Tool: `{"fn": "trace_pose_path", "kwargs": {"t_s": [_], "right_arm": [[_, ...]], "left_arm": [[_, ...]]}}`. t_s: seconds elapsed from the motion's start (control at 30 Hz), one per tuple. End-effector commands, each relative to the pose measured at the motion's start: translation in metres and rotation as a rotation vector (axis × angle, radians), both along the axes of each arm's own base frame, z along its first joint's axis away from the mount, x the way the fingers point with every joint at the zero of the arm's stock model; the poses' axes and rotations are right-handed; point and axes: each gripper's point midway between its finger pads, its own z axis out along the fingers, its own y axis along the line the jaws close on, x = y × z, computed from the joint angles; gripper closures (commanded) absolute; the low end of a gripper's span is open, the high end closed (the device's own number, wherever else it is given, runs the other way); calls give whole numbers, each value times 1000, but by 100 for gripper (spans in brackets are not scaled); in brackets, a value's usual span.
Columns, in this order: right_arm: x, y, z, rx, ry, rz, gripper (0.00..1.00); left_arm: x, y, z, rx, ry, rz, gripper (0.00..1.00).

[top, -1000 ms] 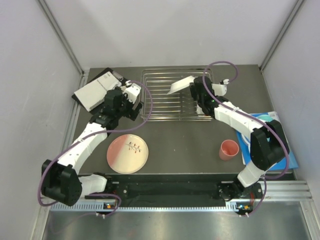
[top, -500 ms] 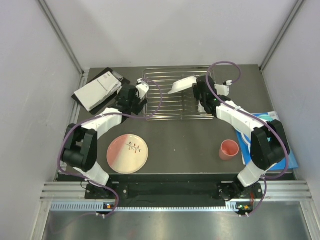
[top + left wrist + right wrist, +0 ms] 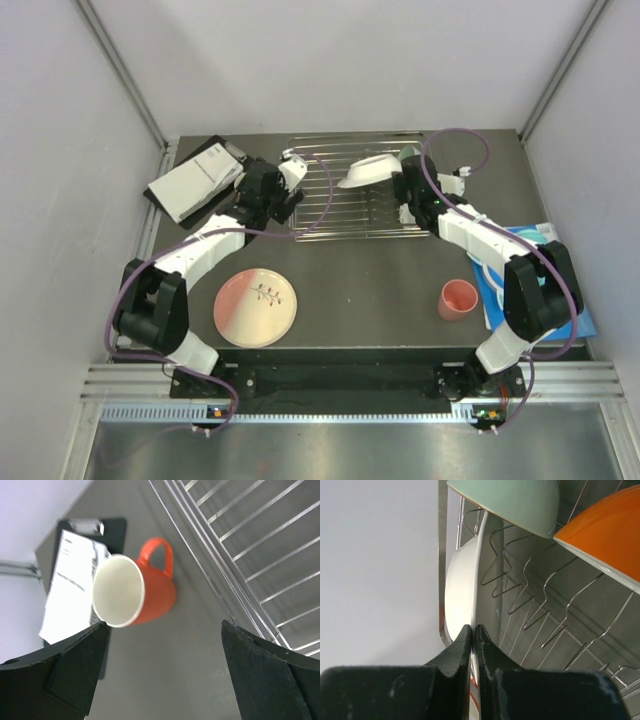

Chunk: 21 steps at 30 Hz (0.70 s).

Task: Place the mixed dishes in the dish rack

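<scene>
Left gripper [image 3: 162, 630]: I see its fingers spread wide with nothing between them, beside the rack's left edge.
Orange handled mug [image 3: 152, 597]: upright on the table just ahead of that hand, outside the rack.
Right gripper [image 3: 471, 628]: fingers pressed together, pinching the rim of the white plate [image 3: 367, 170].
White plate: tilted over the dish rack [image 3: 335, 215], straight ahead of my right fingers. I cannot tell whether it rests on the bars.
Mint green bowl [image 3: 515, 502]: in the rack, just beyond the pinched plate.
Pink-and-cream plate [image 3: 256, 306]: flat on the table, well behind my left hand.
Salmon-pink cup [image 3: 459, 299]: upright, well behind my right hand.
</scene>
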Motion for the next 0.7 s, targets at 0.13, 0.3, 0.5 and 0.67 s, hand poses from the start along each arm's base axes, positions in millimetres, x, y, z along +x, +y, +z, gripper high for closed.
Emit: {"fn": "trace_pose_path", "kwargs": {"t_s": [0.13,0.3,0.5,0.67], "right_arm": [[2,-2,35,81,-73,-16,100],[-5,-20,34,48,-73,-64,97],[-5,-28,36,19,-67,-78,75],[-2,-24,36,16,-66,-65,73]], "left_arm": [[29,-13,53,27,-157,-63,1],[46,-19,35,68,-146,-64,1],[40,-22,16,65,-118,-67,1],[29,-39,15,52,-115,-112,1]]}}
